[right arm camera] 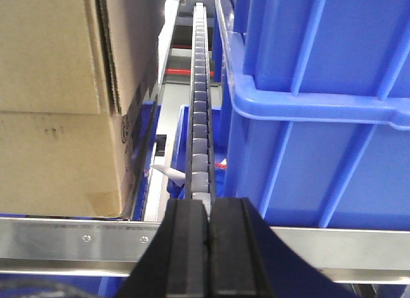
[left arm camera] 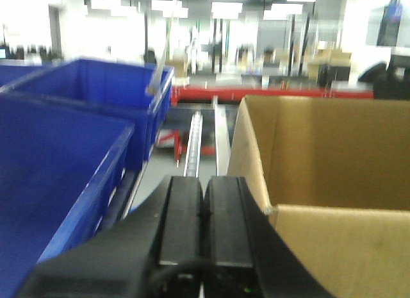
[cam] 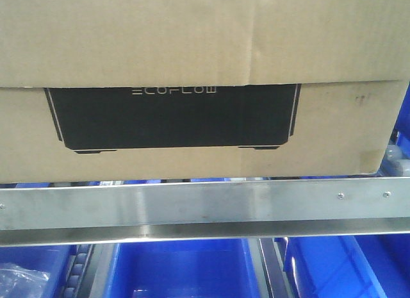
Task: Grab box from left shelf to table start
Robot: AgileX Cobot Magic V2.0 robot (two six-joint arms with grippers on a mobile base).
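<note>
The brown cardboard box [cam: 205, 86] with a black panel and ECOFLOW lettering sits on the left shelf, behind its steel rail [cam: 205, 205]. In the left wrist view my left gripper [left arm camera: 204, 182] is shut and empty, level with the box's open top, with the box [left arm camera: 320, 182] just to its right. My right gripper [right arm camera: 209, 205] is shut on nothing in front of the rail [right arm camera: 77, 237], in line with a roller track [right arm camera: 200, 118]; the box [right arm camera: 57, 106] is to its left. The table is out of view.
Blue plastic bins [cam: 186, 272] sit on the level below the rail. A large blue bin [right arm camera: 320, 106] stands right of the roller track, close to my right gripper. More blue bins [left arm camera: 57, 163] stand left of my left gripper, with roller tracks [left arm camera: 193, 141] between them and the box.
</note>
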